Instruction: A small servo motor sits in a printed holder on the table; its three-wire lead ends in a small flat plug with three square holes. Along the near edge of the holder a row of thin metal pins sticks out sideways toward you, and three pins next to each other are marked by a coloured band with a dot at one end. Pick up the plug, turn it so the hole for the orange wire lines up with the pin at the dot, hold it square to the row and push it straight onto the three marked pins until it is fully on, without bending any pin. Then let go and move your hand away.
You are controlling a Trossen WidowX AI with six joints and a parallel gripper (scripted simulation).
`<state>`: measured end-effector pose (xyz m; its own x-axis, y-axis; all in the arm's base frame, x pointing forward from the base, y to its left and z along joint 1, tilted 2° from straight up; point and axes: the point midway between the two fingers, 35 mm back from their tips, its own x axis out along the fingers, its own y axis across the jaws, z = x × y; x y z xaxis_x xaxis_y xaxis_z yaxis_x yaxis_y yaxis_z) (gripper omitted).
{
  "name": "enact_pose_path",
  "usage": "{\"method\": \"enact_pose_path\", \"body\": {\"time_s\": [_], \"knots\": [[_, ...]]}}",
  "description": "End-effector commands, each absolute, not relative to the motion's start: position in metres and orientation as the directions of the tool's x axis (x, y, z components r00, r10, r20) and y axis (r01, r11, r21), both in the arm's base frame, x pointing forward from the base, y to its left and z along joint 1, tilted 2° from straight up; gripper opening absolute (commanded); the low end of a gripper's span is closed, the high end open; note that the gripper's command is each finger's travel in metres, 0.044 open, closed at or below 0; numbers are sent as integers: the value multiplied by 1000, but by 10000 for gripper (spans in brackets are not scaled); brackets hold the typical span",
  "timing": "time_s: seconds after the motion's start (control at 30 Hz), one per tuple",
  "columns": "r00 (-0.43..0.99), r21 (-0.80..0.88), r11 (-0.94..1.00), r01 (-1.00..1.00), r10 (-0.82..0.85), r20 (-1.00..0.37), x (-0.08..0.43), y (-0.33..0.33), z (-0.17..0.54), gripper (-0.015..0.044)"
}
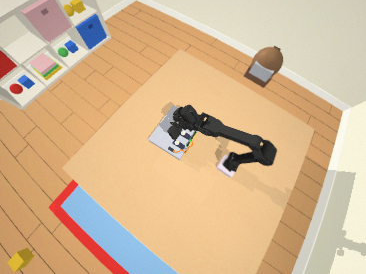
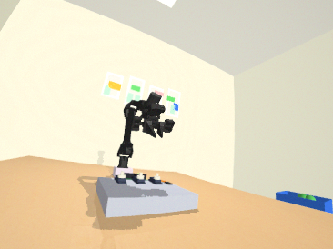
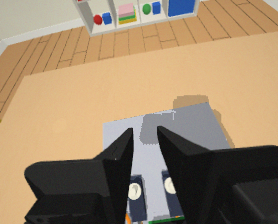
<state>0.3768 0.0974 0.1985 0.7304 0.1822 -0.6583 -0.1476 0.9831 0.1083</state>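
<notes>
The grey holder [image 1: 159, 138] [image 2: 152, 205] [image 3: 116, 136] lies on the table, with dark servos that have white tops [image 2: 156, 180] [image 3: 135, 191] along one side. Orange wire [image 1: 188, 150] curls at one corner of the holder and shows at the bottom of the wrist view. A green strip [image 3: 167, 220] lies on the arm's side of the servos, mostly cut off. My gripper [image 2: 157, 135] [image 3: 145, 131] is open with a narrow gap and nothing between its fingertips. It hangs above the holder, pointing down. The plug, pins and coloured band cannot be made out; the fingers hide part of the servo side.
The arm's pale base [image 1: 225, 167] stands beyond the servo side of the holder. A small dark piece [image 2: 168, 183] lies on the holder near the servos. A shelf [image 1: 22, 45] [image 3: 117, 22], a blue and red mat [image 1: 110, 232] and a brown chair-like object [image 1: 266, 62] stand farther off.
</notes>
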Motion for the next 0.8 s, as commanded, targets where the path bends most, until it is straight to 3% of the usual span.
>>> {"method": "enact_pose_path", "body": {"time_s": [0.0,0.4,0.67,0.77], "knots": [[610,109,982,-153,181,-772,374,117,169,115],[263,57,982,-180,104,-959,350,163,104,115],[31,-14,978,-209,-7,-999,323,185,69,115],[13,-21,977,-212,-18,-1000,321,187,66,115]]}}
